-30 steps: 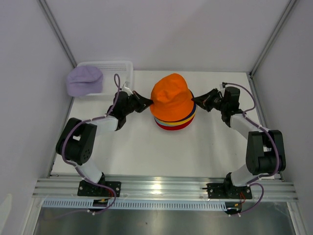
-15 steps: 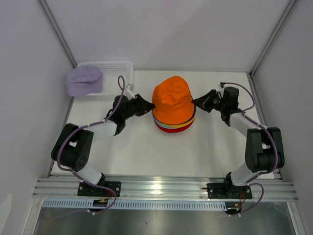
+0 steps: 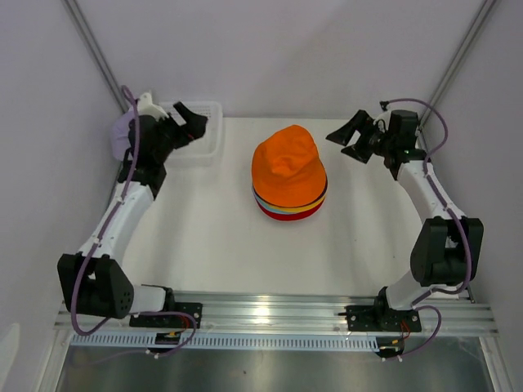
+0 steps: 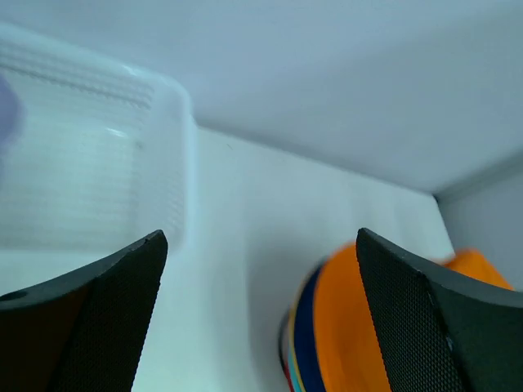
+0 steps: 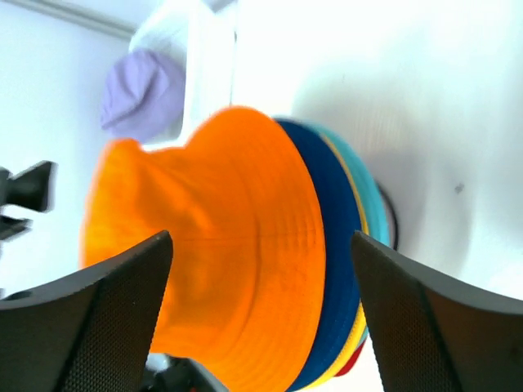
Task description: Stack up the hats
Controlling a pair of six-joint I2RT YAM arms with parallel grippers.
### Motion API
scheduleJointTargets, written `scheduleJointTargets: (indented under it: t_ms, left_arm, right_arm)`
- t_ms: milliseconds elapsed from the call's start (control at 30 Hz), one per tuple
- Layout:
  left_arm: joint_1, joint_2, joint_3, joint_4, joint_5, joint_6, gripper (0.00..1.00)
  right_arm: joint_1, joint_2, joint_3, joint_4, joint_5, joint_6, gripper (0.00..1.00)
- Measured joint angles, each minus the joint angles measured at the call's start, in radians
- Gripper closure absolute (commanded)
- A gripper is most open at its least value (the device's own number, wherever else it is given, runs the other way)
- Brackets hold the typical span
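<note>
Midway between the left gripper (image 3: 186,122) and right gripper (image 3: 347,140), both spread and empty, a soft orange bucket hat (image 3: 288,163) tops the stack (image 3: 290,209). Grabbing the lavender fabric hat (image 5: 139,102) could snag the white lattice basket (image 3: 211,139).

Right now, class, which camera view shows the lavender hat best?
The right wrist view: the lavender hat shows nearly whole and unblocked there. In the top external view the left arm hides most of it; the left wrist view catches only a blurred lavender sliver at its left edge.

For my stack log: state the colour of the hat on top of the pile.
Orange; the top hat shows best in the top external view.
</note>
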Motion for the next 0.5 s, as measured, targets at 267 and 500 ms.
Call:
scheduleJointTargets:
  t_ms: [267, 500]
  left_arm:
    - [0.147, 0.226, 0.425, -0.243, -0.277, 0.165, 0.01]
    - [0.248, 0.644, 0.801, -0.512, -0.409, 0.241, 0.01]
  right_arm:
    - [-0.025, -0.074, 0.099, -0.063, 0.077, -0.093, 0.02]
    - [-0.025, -0.023, 0.099, -0.098, 0.102, -0.100, 0.01]
